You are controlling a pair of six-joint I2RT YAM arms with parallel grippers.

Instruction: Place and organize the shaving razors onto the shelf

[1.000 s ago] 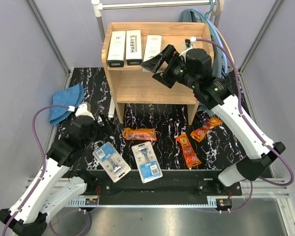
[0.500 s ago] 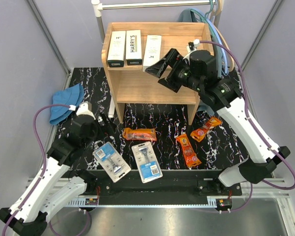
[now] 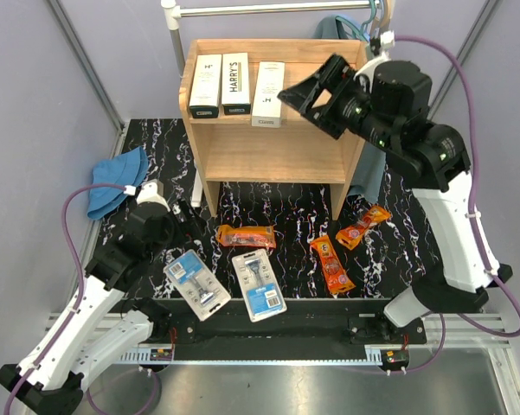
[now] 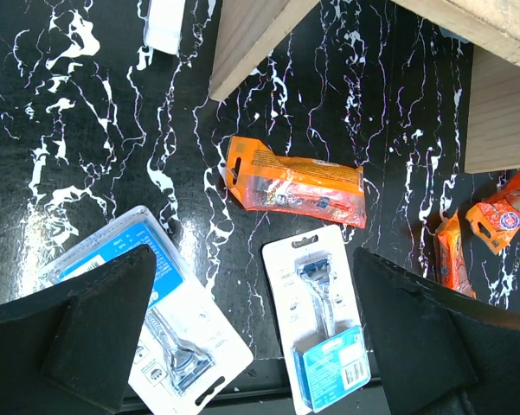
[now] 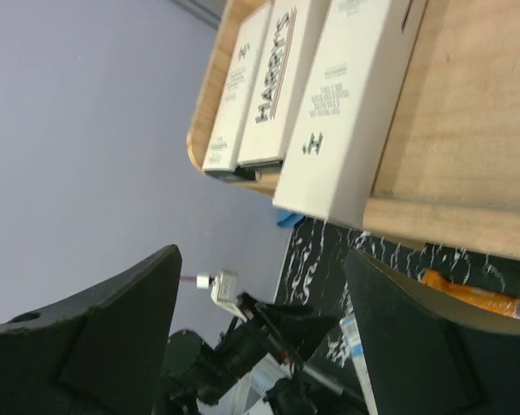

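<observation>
The wooden shelf stands at the back centre. Three white Harry's boxes lie side by side on its top tier, also in the right wrist view. My right gripper is open and empty, held in the air just right of the third box. Three orange pouches and two blister cards lie on the black mat. My left gripper is open and empty above the cards and the nearest pouch.
A blue cloth hat lies at the mat's left edge. A metal rail stands behind the shelf. A small white item lies by the shelf's left leg. The lower shelf tier holds nothing visible.
My right gripper has risen and drawn back to the right, away from the third white box, which stays on the top tier. The left arm has barely moved.
</observation>
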